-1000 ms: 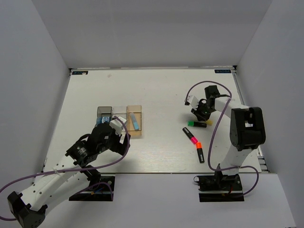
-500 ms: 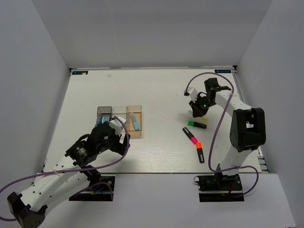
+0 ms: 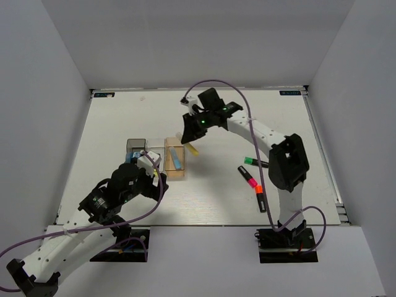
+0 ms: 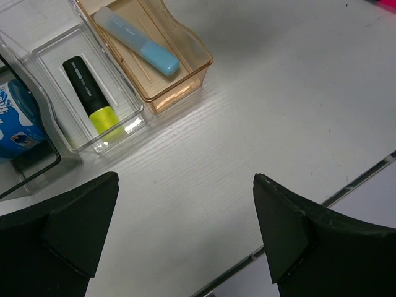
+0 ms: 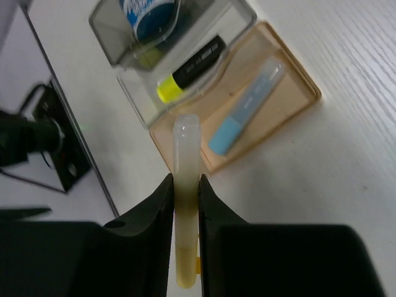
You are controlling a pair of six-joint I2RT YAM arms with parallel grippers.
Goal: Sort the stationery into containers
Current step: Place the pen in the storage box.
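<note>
**Right arm has a marker over by the trays, left arm just hanging open**

So the right end effector point(image 5: 185, 183) is clenched on a pale yellow marker point(image 5: 186, 151), fingers pinching both sides of the barrel with the clear-capped end sticking out past them. From the top view it's up off the worktop point(image 3: 124, 117), close to the right side of the tan tray point(image 4: 199, 60), with the arm stretched across from the right.

The three trays sit side by side, left of the worktop's middle:
- the tan tray has a light-blue marker point(image 4: 139, 40) lying in it
- the clear tray point(image 4: 140, 109) has a black highlighter with a yellow end point(image 4: 93, 93)
- the dark grey tray point(image 4: 38, 171) has the blue-white block point(image 4: 18, 120)

The left end effector point(image 4: 185, 185) is spread wide with nothing between its fingers, hovering on the near side of the trays.

Over toward the right edge, three more highlighters lie loose on the worktop: a green-ended one point(image 3: 255, 162), a pink-ended one point(image 3: 247, 177) just nearer than it, and an orange-ended one point(image 3: 260, 198) closest to the near edge.
</note>
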